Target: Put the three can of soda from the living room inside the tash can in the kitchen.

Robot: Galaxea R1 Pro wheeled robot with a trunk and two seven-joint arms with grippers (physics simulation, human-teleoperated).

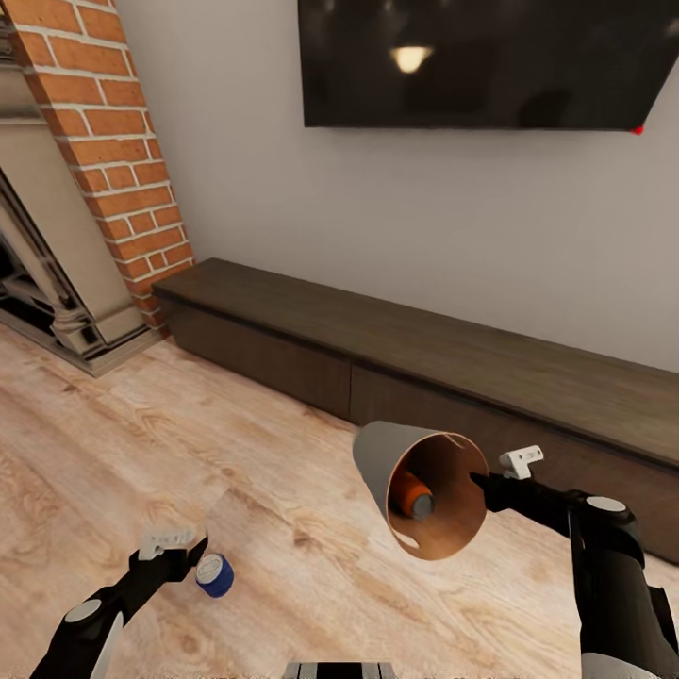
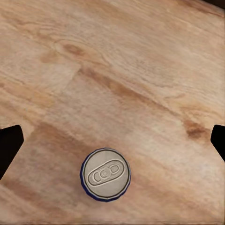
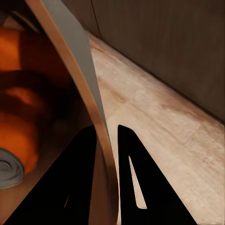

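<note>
The trash can (image 1: 377, 459) hangs tipped on its side above the wood floor, mouth facing me, brown inside. My right gripper (image 1: 481, 486) is shut on its rim, one finger inside the wall and one outside, as the right wrist view shows (image 3: 107, 145). An orange soda can (image 1: 408, 491) with a grey top lies inside; the right wrist view shows orange cans (image 3: 23, 108) against the bin wall (image 3: 70, 51). On the floor stands a blue-sided can (image 1: 215, 574) with a grey top (image 2: 105, 174). My left gripper (image 1: 193, 552) hovers open above it, fingers spread wide (image 2: 117, 138).
A long low dark cabinet (image 1: 424, 363) runs along the wall ahead, close behind the bin. A black TV (image 1: 490, 57) hangs above it. The brick fireplace (image 1: 113, 141) stands at the left. Warm wood planks (image 1: 141, 443) stretch between me and the cabinet.
</note>
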